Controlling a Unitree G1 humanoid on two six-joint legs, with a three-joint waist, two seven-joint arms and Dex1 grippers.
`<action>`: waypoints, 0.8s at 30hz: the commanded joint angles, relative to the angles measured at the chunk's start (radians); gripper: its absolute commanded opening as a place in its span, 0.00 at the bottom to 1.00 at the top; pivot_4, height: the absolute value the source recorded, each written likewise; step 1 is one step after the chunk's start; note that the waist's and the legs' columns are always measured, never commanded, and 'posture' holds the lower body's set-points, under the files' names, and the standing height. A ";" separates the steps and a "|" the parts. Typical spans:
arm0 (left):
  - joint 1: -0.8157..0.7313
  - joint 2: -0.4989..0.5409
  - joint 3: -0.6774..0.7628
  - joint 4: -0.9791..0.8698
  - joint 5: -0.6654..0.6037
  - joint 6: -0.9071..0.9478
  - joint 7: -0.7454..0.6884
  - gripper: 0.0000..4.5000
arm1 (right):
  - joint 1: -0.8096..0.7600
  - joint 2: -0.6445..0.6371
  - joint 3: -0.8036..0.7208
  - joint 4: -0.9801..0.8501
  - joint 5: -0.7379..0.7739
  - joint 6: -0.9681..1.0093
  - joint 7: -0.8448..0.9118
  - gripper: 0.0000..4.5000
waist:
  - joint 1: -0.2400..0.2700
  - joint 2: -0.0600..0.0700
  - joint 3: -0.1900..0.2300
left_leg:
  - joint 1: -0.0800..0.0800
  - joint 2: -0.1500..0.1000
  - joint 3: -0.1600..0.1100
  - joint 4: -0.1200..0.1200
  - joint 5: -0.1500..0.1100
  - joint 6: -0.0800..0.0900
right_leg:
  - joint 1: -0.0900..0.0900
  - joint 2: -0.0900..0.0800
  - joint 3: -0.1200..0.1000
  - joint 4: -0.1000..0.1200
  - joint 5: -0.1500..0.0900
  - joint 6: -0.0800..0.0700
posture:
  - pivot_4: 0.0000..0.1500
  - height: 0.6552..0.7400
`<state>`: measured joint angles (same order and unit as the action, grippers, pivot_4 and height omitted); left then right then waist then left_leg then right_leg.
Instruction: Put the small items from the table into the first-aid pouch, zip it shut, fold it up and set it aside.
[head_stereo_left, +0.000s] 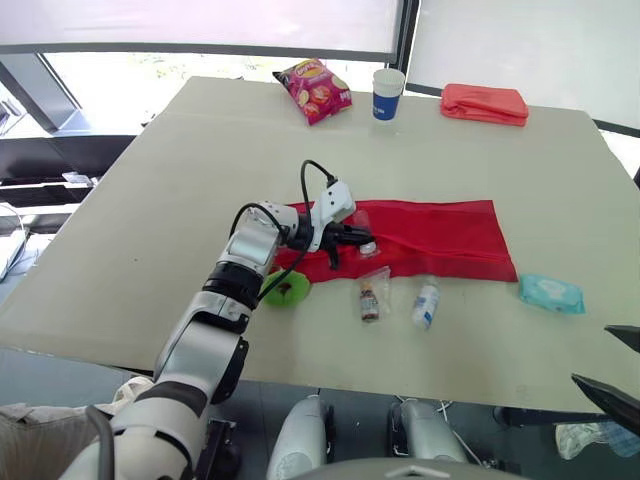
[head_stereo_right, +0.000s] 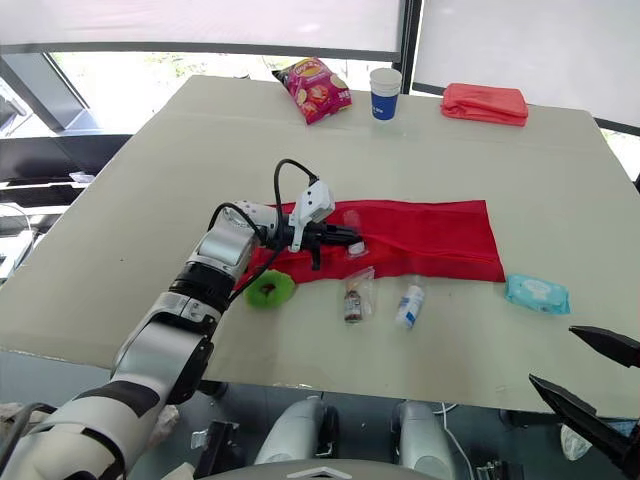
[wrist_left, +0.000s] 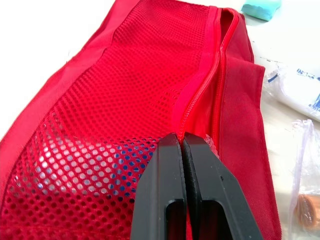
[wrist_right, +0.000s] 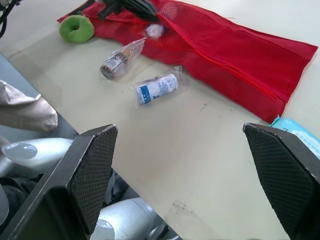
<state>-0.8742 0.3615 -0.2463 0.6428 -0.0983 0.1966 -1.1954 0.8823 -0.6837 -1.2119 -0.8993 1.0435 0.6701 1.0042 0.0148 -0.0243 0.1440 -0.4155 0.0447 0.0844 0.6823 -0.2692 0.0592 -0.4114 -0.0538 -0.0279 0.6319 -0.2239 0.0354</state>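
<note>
My left gripper (wrist_left: 181, 139) is clenched, its two black fingers pressed flat together with the tips right on the zip line of the red first-aid pouch (head_stereo_left: 440, 235); whether any fabric or a zip pull is pinched between them I cannot tell. The pouch lies unfolded and flat across the middle of the surface (head_stereo_left: 150, 220), mesh panel up, with something pale already showing through the mesh. It looks soft and limp, so I expect it to bunch and drag rather than lift as one piece. The firmer zip tape looks like the best place to grip. A small clear packet (head_stereo_left: 366, 247) lies just beside my fingertips. Nearer me lie a green roll (head_stereo_left: 288, 290), a brown bottle in a clear bag (head_stereo_left: 370, 298), a white bottle in a bag (head_stereo_left: 427, 300) and, off the pouch's right end, a teal wipes pack (head_stereo_left: 550, 292). All look light, and the bags likely slippery. My right gripper (wrist_right: 179, 127) hangs spread wide at the near edge, holding nothing.
</note>
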 joint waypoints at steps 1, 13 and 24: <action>-0.041 -0.011 0.012 0.010 0.009 -0.037 0.006 0.00 | -0.056 -0.059 0.052 0.034 -0.013 -0.033 -0.011 0.96 | -0.001 -0.001 0.001 | 0.000 0.000 0.000 0.000 0.000 0.000 | 0.000 0.000 0.000 0.000 0.000 0.000 | 1.00 1.00; -0.134 -0.043 0.009 0.172 0.063 -0.198 -0.033 0.00 | -0.334 -0.143 0.564 0.008 -0.009 0.176 -0.479 0.96 | 0.002 -0.003 0.001 | -0.002 -0.004 -0.001 0.000 -0.001 0.002 | 0.000 -0.001 -0.001 -0.001 0.002 -0.004 | 1.00 1.00; -0.101 -0.047 0.013 0.106 0.059 -0.167 -0.036 0.00 | -0.629 0.290 1.066 -0.010 0.062 0.337 -1.257 0.96 | 0.000 -0.002 0.001 | -0.002 -0.004 -0.001 0.002 -0.001 0.002 | 0.000 -0.001 0.000 0.002 0.002 -0.004 | 1.00 1.00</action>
<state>-0.9730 0.3175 -0.2445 0.7920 -0.0295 0.0248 -1.2270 0.2701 -0.4046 -0.1732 -0.8933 1.1032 0.9960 -0.1902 0.0148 -0.0265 0.1450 -0.4176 0.0411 0.0840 0.6846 -0.2703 0.0616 -0.4115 -0.0552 -0.0277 0.6334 -0.2215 0.0319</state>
